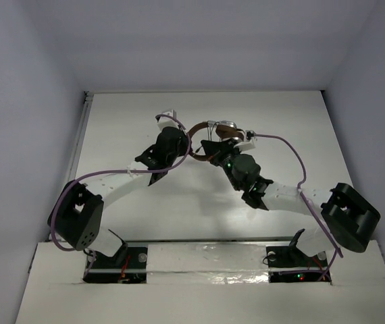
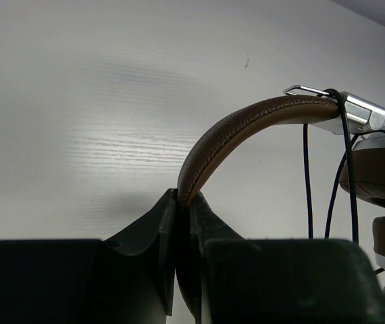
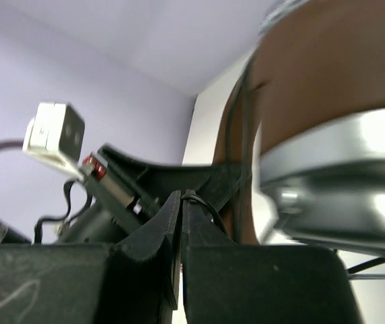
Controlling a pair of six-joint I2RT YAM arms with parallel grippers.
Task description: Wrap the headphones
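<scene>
The headphones (image 1: 213, 138) are held up above the middle of the table between both arms. My left gripper (image 2: 183, 198) is shut on the brown headband (image 2: 246, 125); in the top view the left gripper (image 1: 187, 150) meets the band's left side. My right gripper (image 3: 182, 196) is shut on the thin black cord (image 3: 202, 206), close under a silver-grey earcup (image 3: 341, 182); in the top view the right gripper (image 1: 213, 151) is just below the earcups. Cord strands (image 2: 344, 169) hang over the headband's metal end (image 2: 348, 111).
The white table (image 1: 138, 115) has walls at left, right and back. Purple cables (image 1: 284, 145) run along both arms. The left arm's camera block (image 3: 56, 131) shows in the right wrist view.
</scene>
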